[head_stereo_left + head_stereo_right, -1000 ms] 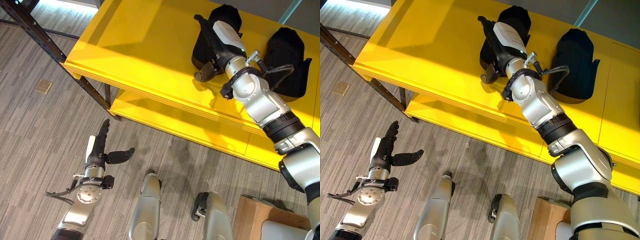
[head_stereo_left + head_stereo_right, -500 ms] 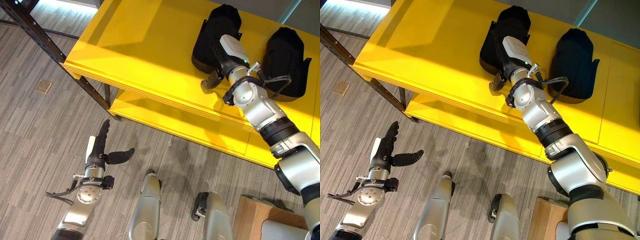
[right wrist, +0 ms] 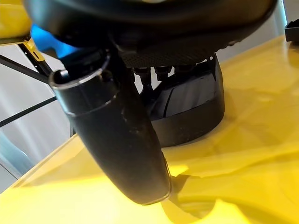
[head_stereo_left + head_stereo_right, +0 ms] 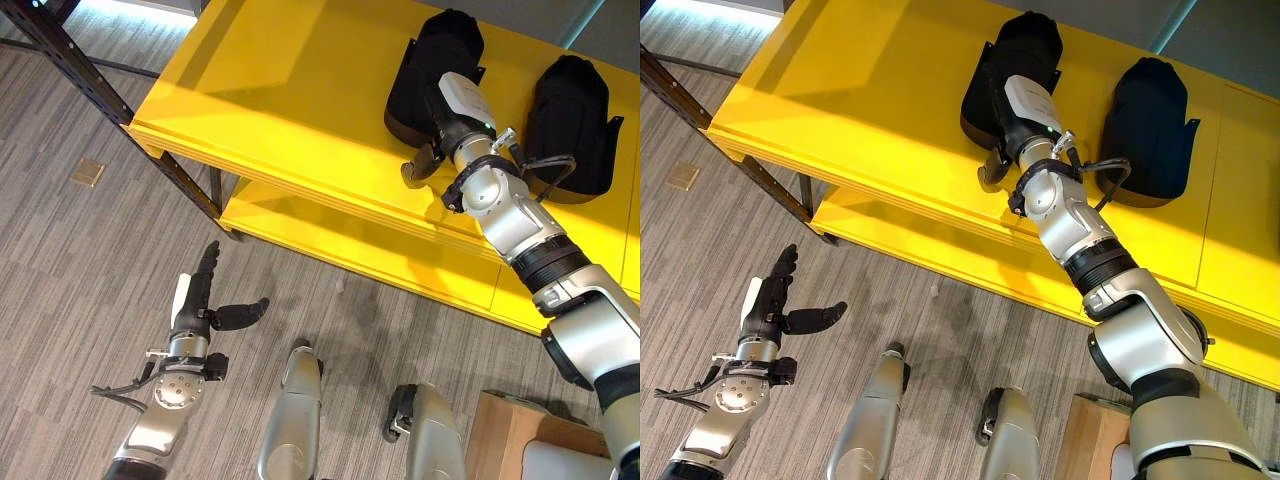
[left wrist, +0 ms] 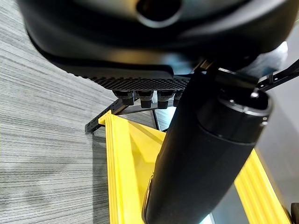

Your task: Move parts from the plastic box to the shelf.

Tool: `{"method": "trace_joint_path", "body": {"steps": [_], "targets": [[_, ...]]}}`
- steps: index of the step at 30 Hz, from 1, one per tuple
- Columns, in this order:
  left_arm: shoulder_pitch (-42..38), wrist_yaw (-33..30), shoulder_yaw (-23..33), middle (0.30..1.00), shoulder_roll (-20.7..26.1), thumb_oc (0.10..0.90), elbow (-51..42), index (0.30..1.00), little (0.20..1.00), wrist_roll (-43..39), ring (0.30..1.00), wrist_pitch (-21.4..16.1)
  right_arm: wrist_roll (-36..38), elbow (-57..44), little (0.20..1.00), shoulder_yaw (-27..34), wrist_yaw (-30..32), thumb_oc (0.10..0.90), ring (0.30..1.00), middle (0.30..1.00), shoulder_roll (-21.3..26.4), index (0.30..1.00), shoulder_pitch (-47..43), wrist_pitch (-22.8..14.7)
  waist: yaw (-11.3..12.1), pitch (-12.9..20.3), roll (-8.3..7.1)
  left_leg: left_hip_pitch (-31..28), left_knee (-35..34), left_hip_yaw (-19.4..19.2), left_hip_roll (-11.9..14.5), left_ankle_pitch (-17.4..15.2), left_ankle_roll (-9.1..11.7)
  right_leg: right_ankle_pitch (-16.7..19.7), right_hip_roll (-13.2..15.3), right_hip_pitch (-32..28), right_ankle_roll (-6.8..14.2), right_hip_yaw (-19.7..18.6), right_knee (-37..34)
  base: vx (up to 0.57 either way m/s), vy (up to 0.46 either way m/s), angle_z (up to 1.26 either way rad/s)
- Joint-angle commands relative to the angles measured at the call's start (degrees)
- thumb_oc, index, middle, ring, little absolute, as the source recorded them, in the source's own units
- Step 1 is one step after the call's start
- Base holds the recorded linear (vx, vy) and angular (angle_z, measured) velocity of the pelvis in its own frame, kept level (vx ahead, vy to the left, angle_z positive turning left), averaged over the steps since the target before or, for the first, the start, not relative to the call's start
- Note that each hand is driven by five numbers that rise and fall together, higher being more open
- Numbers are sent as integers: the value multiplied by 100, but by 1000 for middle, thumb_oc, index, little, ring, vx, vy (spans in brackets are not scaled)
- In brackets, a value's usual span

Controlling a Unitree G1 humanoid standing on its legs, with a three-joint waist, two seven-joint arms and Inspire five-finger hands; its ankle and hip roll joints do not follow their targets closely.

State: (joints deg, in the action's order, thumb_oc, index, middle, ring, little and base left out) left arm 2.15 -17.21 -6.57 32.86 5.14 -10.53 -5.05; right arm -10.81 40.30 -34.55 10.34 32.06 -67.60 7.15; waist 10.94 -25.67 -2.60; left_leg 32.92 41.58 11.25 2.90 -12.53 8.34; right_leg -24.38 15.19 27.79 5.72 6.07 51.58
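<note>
Two black moulded parts lie on the top of the yellow shelf (image 4: 280,90): one further left (image 4: 425,55) and one at the right (image 4: 572,110). My right hand (image 4: 462,103) rests over the near side of the left part with its fingers straight and its thumb (image 4: 416,170) hanging toward the shelf's front edge; it is open. In the right wrist view that black part (image 3: 196,112) sits on the yellow board just past the straight fingers. My left hand (image 4: 195,300) hangs low over the floor, open, with the thumb spread out to the side.
The shelf has a lower yellow level (image 4: 330,240) and a dark metal frame post (image 4: 90,85) at its left. A brown box corner (image 4: 510,435) shows at the bottom right. A small metal plate (image 4: 87,172) is set in the grey floor.
My right hand has moved down and back a little over the left black part toward the shelf's front edge; the part stays in place. The left hand has not moved.
</note>
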Motion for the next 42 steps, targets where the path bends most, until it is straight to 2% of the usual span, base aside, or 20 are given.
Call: {"method": "trace_joint_path", "body": {"steps": [1,13,24,28,32,37,41,42], "targets": [[-127,-228,244,1000,357,900,-391,1000,1000,131,1000,-478,-234,303,1000,139,283,900,1000,1000,-50,1000,-593,-204,116,102,28,144,30,314,213,-28,-313,627,168,-370,68,-130,-700,0,0,0],[-106,-259,303,1000,322,900,-463,1000,1000,143,1000,-481,-326,214,1000,42,130,900,1000,1000,-142,1000,-517,-188,137,58,12,196,49,325,198,-21,-315,614,186,-336,71,-121,-663,0,0,0],[-61,-255,359,1000,298,900,-512,1000,1000,136,1000,-490,-145,292,1000,10,-60,900,1000,1000,-458,1000,-429,-243,157,-8,11,200,58,333,198,-16,-314,607,188,-304,60,-131,-616,0,0,0],[-78,-288,437,1000,271,900,-495,1000,1000,176,1000,-435,-104,-418,1000,1,-193,900,1000,1000,-338,1000,-396,-254,99,-17,-45,192,66,316,221,-17,-309,603,184,-302,54,-142,-617,0,0,0],[-67,-269,492,1000,259,900,-513,1000,1000,193,1000,-385,52,-582,1000,112,-204,900,1000,1000,-312,1000,-294,-289,83,-3,-84,170,33,306,236,-18,-307,603,190,-323,53,-139,-637,0,0,0],[-9,-225,530,1000,292,900,-554,1000,1000,131,1000,-431,344,-328,1000,168,-251,900,1000,1000,-481,1000,-249,-326,127,23,-85,179,2,311,222,-3,-302,612,206,-343,57,-123,-665,0,0,0],[14,-179,556,1000,307,900,-544,1000,1000,70,1000,-435,849,-237,1000,243,-303,900,1000,1000,-628,1000,-298,-303,143,42,-109,164,0,306,233,-5,-303,623,201,-356,53,-121,-672,0,0,0],[-1,-149,538,1000,317,900,-538,1000,1000,48,1000,-424,1166,-68,1000,326,-297,900,1000,1000,-769,1000,-308,-316,149,55,-111,155,-6,311,235,1,-301,633,198,-356,55,-126,-680,0,0,0]]}}
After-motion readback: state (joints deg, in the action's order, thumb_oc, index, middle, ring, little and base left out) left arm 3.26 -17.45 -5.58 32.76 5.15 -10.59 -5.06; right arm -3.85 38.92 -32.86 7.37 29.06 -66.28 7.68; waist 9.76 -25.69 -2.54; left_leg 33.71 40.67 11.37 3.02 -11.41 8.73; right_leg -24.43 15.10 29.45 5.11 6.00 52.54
